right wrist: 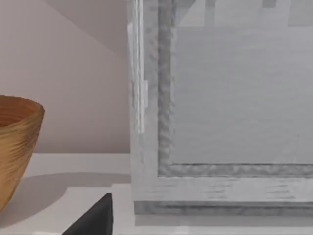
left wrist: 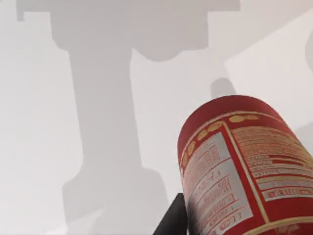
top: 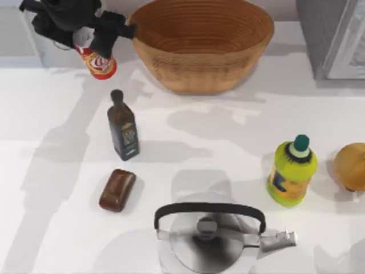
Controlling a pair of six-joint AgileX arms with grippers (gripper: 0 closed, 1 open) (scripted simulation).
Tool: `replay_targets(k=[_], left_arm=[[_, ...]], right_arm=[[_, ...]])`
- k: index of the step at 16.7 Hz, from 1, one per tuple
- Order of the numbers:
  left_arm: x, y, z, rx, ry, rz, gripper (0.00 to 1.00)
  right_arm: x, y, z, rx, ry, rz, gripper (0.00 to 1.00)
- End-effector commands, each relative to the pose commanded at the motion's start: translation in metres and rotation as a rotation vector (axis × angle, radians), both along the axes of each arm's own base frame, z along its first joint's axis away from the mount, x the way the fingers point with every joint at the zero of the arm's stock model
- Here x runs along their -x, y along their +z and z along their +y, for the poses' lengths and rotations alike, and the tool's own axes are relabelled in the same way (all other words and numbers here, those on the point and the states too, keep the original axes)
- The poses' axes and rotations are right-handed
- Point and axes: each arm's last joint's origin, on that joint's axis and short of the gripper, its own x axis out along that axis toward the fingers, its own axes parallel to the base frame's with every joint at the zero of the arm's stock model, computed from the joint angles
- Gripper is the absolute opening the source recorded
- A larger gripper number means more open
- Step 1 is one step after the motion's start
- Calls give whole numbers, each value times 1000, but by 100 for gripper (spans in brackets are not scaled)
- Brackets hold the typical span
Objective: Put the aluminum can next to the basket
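Observation:
The aluminum can [top: 100, 63], red with a cream label, hangs tilted at the back left of the table, just left of the basket [top: 199, 45]. My left gripper [top: 88, 41] is shut on its upper end. In the left wrist view the can [left wrist: 239, 166] is close up, with one dark finger [left wrist: 171, 220] beside it and the arm's shadow on the white table beneath. The basket is a wide tan woven bowl at the back middle, and its side [right wrist: 17, 142] also appears in the right wrist view. One dark fingertip [right wrist: 93, 218] of my right gripper pokes into that view.
A dark bottle [top: 122, 128] stands in front of the can, with a brown block [top: 117, 190] nearer the front. A steel kettle [top: 208, 240] sits at the front middle. A yellow-green bottle [top: 292, 170] and a round brown thing [top: 351, 166] are at the right. A grey cabinet [top: 336, 37] fills the back right.

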Motion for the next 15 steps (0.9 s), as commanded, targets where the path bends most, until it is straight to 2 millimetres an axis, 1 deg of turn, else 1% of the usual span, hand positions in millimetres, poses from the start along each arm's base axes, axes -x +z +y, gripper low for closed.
replay_targets(k=[2,4,5,7,9,11,12,13,15], left_arm=[[6,2,-46,41,76,39,0],[15,-9,-92,55,153,100,0],[20,-18,-113,51,192,132,0],[31,-43,-152,24,269,195,0],[42,-69,-183,-16,332,242,0],[52,-91,-205,-53,375,268,0],[55,-99,-212,-67,387,276,0],[58,-104,-216,-75,395,280,0],[58,-105,-217,-77,398,281,0]], right_arm=[[0,0,0,0,0,0,100],[0,0,0,0,0,0,100],[0,0,0,0,0,0,100],[0,0,0,0,0,0,100],[0,0,0,0,0,0,100],[0,0,0,0,0,0,100],[0,0,0,0,0,0,100],[0,0,0,0,0,0,100],[0,0,0,0,0,0,100]])
